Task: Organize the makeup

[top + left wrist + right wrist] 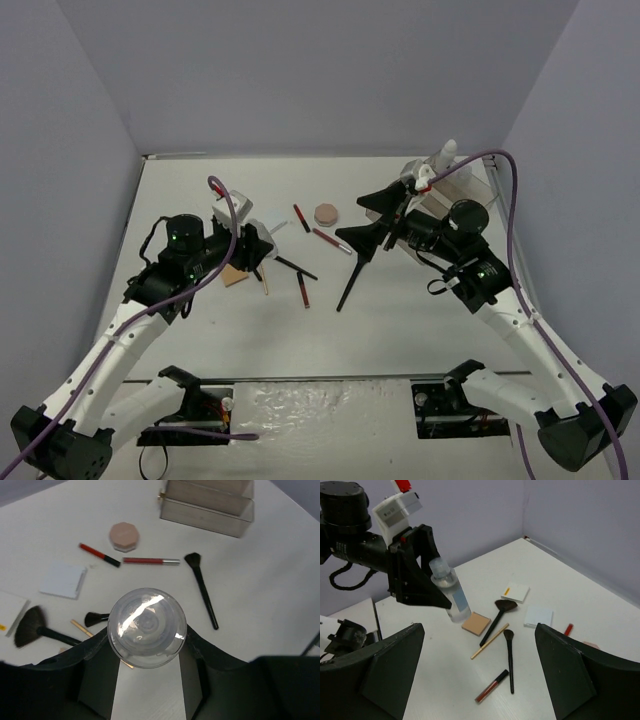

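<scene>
My left gripper (248,250) is shut on a clear bottle (147,627) with a pale-blue label, held upright by its neck; the right wrist view shows the bottle (452,595) with its base in the air above a tan pad (476,623). My right gripper (372,218) is open and empty above the middle of the table. Loose makeup lies between the arms: a pink compact (123,536), a red pencil (99,555), a red lip gloss (150,560), a long black brush (202,590), a fan brush (497,615), a wooden pencil (490,641), a pale-blue pad (64,579) and a white pad (515,592).
The clear smoky tray (452,190) stands at the back right, with a white-capped bottle (448,152) upright at it. Another black brush (510,660) and a second red gloss tube (491,686) lie near the table's middle. Purple walls close the table on three sides.
</scene>
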